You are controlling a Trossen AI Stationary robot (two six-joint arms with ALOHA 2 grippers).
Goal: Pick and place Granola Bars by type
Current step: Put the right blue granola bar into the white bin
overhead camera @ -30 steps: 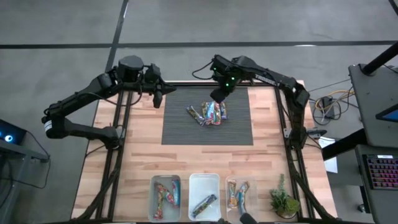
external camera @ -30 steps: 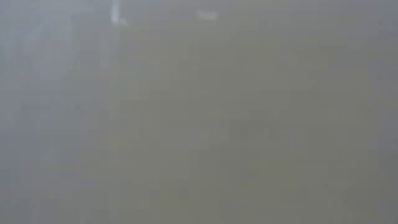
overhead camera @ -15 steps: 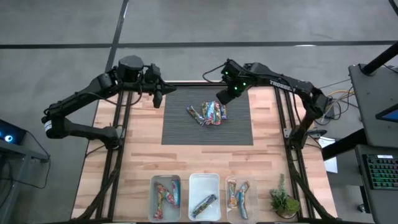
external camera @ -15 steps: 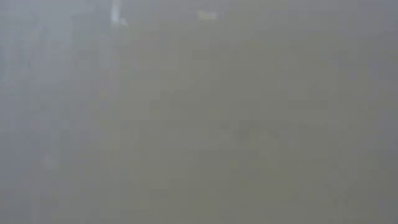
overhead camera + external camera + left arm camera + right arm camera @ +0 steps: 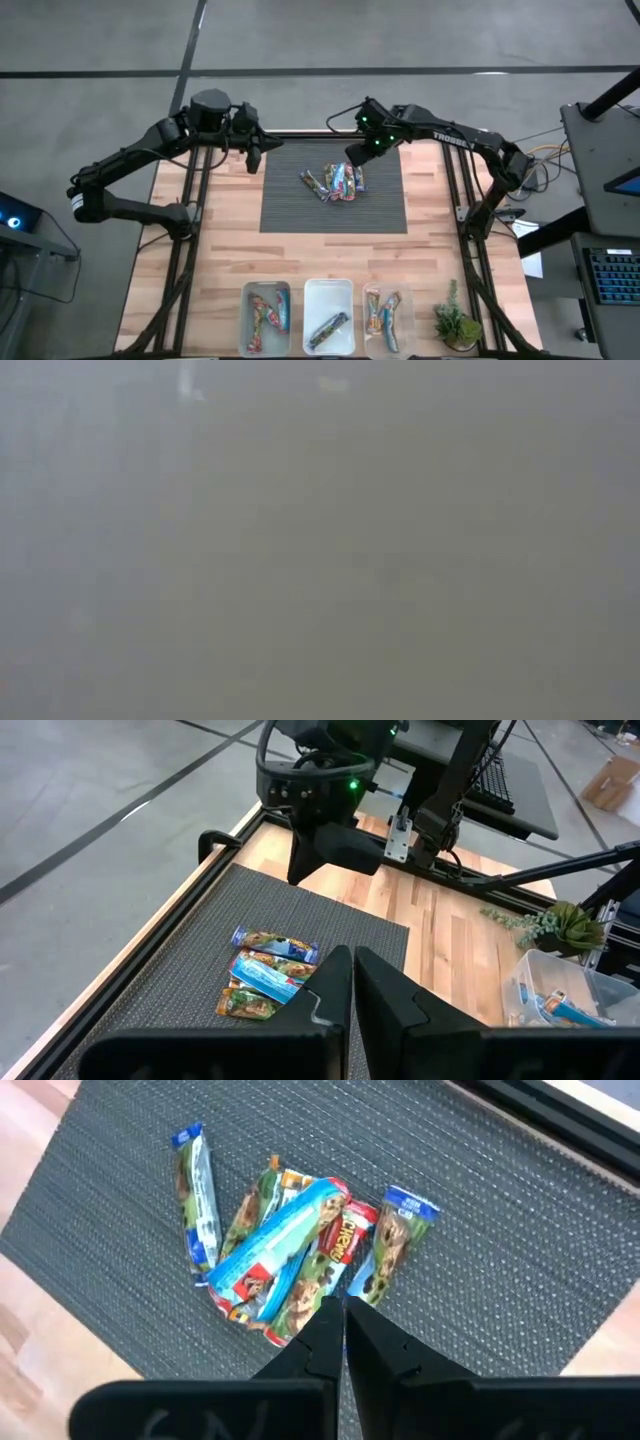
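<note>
Granola Bars [image 5: 336, 183] heaped on the dark mat [image 5: 300, 210]; both claws pressed together and empty.

Right claw [image 5: 357, 156] hangs just above the heap's far edge, fingers together. Left claw [image 5: 253, 160] waits at the mat's far left corner, fingers together. Three bins [image 5: 328, 316] at the desk [image 5: 220, 250] near edge each contain sorted bars.

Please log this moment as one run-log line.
right gripper: shut, above bar pile | left gripper: shut, waiting at mat corner
</note>
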